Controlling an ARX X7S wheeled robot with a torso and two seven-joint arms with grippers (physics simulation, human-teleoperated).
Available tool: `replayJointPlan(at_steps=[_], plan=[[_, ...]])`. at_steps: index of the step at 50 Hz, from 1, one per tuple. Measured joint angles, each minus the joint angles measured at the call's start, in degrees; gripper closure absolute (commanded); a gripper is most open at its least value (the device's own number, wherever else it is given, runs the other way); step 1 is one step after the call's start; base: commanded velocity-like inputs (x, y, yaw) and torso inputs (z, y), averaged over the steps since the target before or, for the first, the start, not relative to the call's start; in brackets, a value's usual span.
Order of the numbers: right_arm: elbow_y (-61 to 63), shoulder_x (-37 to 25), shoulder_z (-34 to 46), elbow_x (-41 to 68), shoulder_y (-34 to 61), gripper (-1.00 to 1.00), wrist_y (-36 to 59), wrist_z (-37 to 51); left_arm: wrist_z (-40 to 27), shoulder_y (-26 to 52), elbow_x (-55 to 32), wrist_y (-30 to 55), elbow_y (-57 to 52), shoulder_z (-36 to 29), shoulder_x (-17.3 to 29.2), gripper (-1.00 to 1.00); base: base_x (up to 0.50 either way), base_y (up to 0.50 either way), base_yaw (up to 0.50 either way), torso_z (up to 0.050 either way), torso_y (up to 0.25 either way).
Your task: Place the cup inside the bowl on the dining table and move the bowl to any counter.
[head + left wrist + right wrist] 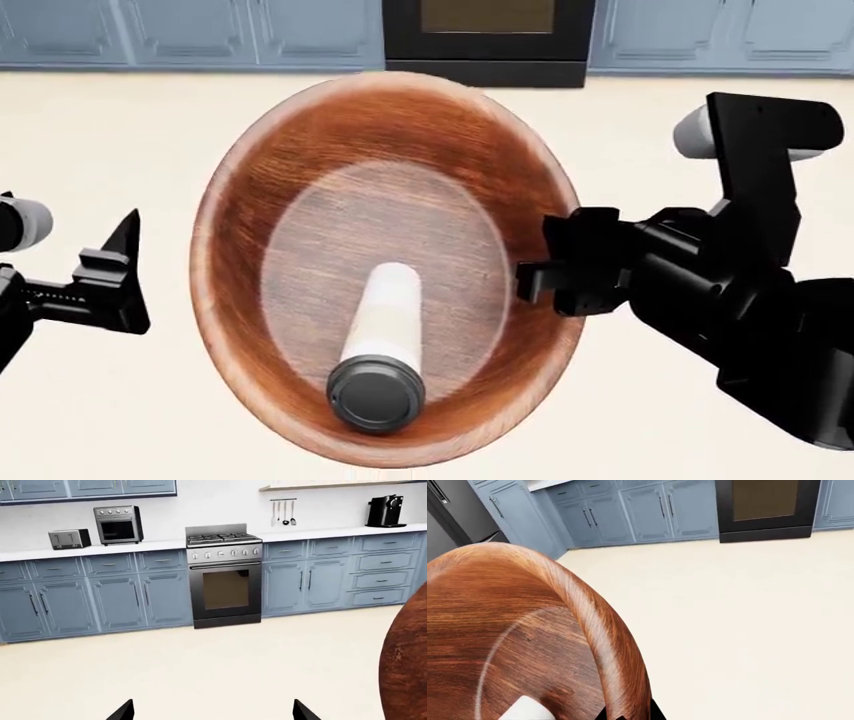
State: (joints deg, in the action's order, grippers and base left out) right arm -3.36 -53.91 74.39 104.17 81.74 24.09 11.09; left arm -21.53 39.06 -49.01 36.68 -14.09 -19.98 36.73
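Note:
The reddish-brown wooden bowl [254,210] hangs over the cream floor, filling the middle of the head view. Inside it lies the cream cup [384,320] on its side, its dark grey lid [376,393] pointing toward me. My right gripper [541,272] is shut on the bowl's right rim; in the right wrist view its dark jaws [627,712] straddle the thick wall of the bowl [527,630]. My left gripper [127,262] stands open to the left of the bowl, apart from it, with only floor between its fingers [213,710]. The bowl's edge [407,665] shows beside it. The dining table is out of view.
Ahead runs a white counter [100,550] over blue-grey cabinets, carrying a toaster [69,539], a toaster oven [118,525] and a coffee machine [385,511]. A steel stove [223,575] stands in its middle. A dark fridge [454,515] stands far left. Cream floor [200,660] lies between.

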Motion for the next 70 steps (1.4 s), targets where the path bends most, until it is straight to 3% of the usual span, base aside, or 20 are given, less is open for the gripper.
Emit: replayJointPlan(at_steps=[34, 70], plan=[[-1.4, 1.2, -0.4, -0.8, 1.1, 1.00, 0.8, -0.2, 0.0, -0.2, -0.2, -0.4, -0.1, 0.1, 0.2, -1.00, 0.50, 0.06, 0.00, 0.000, 0.002], [-2.5, 2.0, -0.3, -1.5, 0.0, 1.00, 0.5, -0.2, 0.2, -0.8, -0.2, -1.0, 0.1, 0.0, 0.5, -1.00, 0.50, 0.26, 0.00, 0.000, 0.002]])
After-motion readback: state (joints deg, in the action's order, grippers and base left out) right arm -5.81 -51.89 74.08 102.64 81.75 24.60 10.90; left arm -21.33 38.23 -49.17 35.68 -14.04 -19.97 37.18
